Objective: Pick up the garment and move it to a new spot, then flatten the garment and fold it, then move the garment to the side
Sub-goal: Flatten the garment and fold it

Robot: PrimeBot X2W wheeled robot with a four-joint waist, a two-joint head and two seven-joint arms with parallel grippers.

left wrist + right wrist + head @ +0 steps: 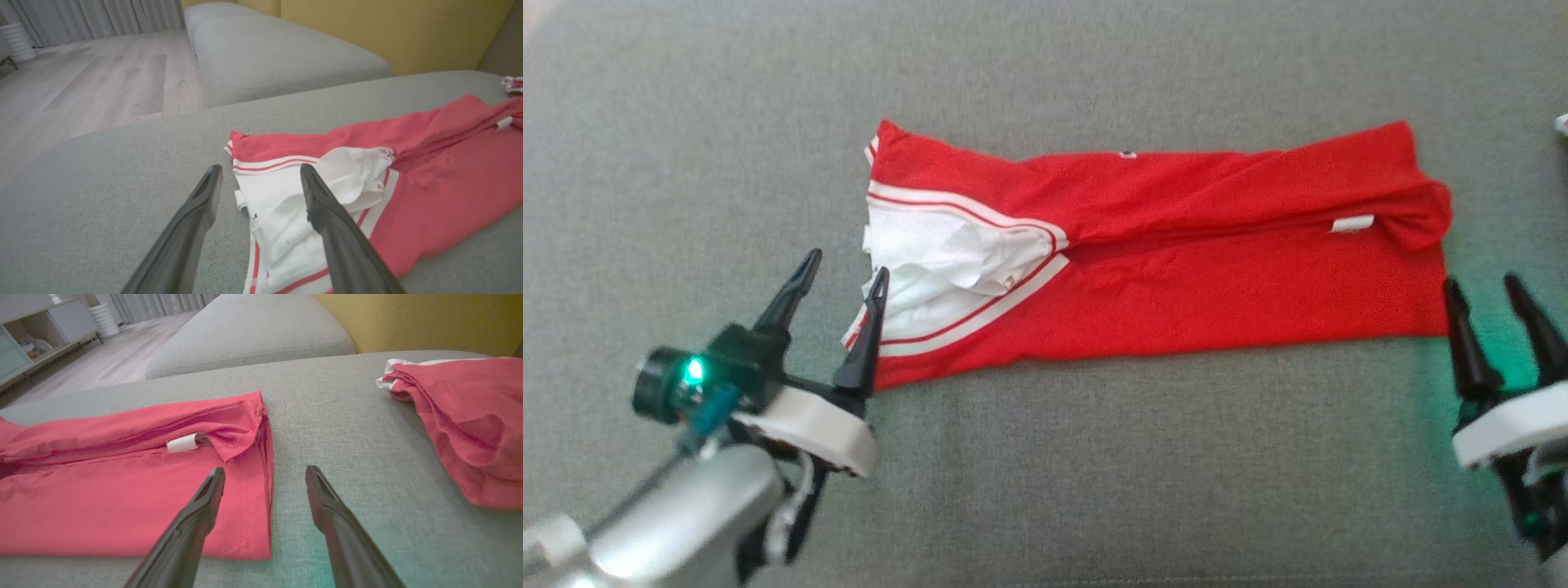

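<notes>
Bare grey cushion point(1094, 457) is running open along the whole near edge of the red garment point(1176, 278), and a similar open band is stretching past its far edge. At the garment's collar end the left gripper point(847, 265) is standing with its fingers spread, 1 over the white collar fabric and 1 over bare cushion. At the garment's hem end the right gripper point(1481, 282) is straddling the hem corner, also spread wide. Well apart beyond the hem end, another red cloth point(470, 428) is lying, with a bare lane between. Farther past the garment's far edge, a neighbouring cushion block point(286, 53) and a yellow wall point(388, 28) are closing the space.
</notes>
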